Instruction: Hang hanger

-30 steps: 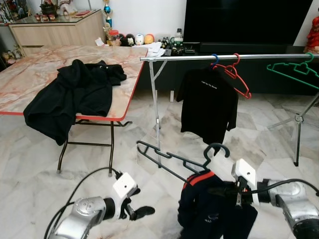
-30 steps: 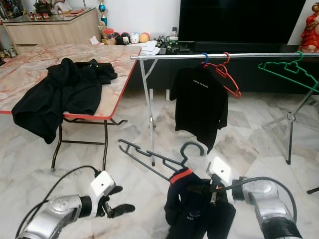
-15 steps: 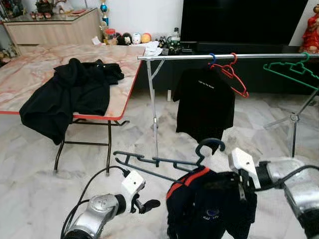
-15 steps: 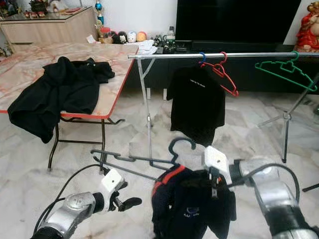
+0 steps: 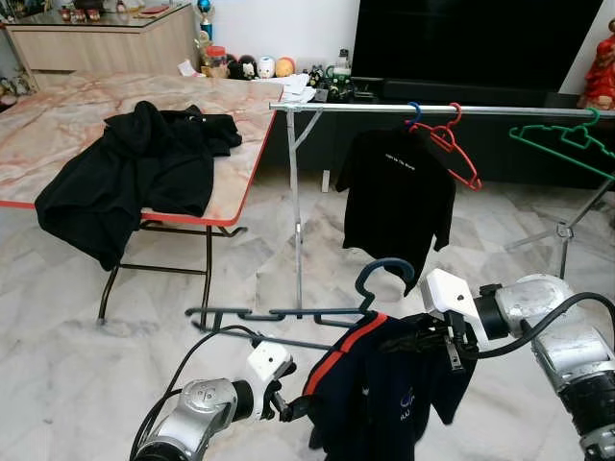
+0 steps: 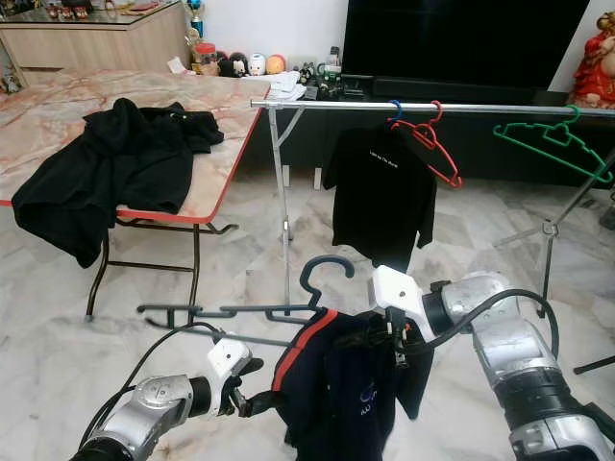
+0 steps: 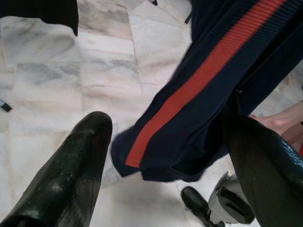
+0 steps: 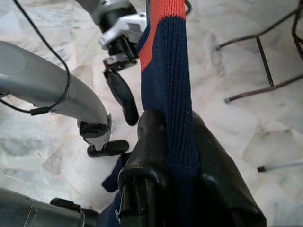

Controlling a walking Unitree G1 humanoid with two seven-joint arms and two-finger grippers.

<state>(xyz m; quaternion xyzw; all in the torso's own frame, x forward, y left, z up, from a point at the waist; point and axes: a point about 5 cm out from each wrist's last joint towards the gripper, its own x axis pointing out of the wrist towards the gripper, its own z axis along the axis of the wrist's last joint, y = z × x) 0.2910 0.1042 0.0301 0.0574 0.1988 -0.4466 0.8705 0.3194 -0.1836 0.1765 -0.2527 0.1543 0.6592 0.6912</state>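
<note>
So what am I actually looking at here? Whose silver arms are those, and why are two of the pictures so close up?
The silver arms belong to a walking household robot. The two wide pictures come from cameras on its head; the two close-ups come from a camera on each wrist, looking along that gripper's black fingers. The right gripper is shut on the shoulder of a navy garment with a red stripe, which sits on a dark hanger. The left gripper is open beside the garment's striped sleeve. Ahead stands a metal clothes rail with a black T-shirt, a red hanger and a green hanger. A folding table holds black clothing.
</note>
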